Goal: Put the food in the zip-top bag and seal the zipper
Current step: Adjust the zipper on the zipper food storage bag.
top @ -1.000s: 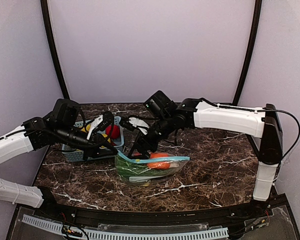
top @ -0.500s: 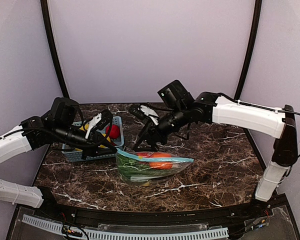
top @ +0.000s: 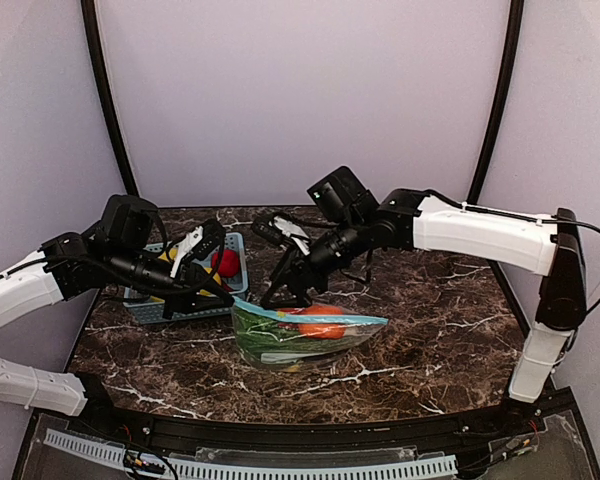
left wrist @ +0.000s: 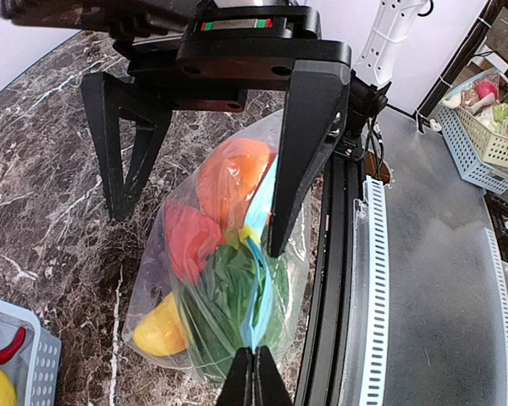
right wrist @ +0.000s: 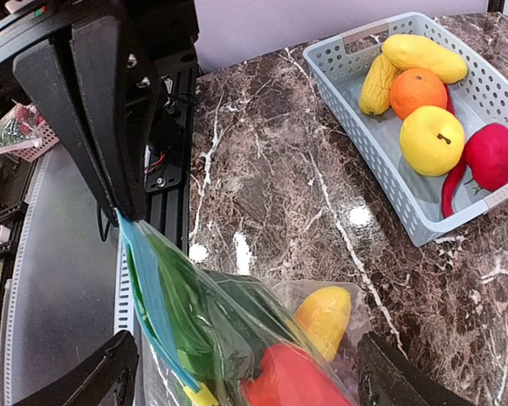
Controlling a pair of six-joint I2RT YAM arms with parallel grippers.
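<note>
We see the zip-top bag (top: pixel 280 348) lying on the marble surface (top: pixel 430 330), just beside the basket (right wrist: pixel 368 139) (more fruit sits in there). Food (left wrist: pixel 233 173) fills the bag: orange, red, yellow and green pieces. The left gripper (left wrist: pixel 254 376) has its jaws pinched on one end of the teal zipper (left wrist: pixel 256 309). The right gripper (left wrist: pixel 196 230) hangs over the bag, jaws wide and holding nothing.

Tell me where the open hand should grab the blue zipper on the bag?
Probably the zipper just beside where the left hand pinches its end. It is a thin strip riding up along the bag on its top ridge, so the right hand should come straight down from above, one finger on each flat side, and squeeze across it.
</note>
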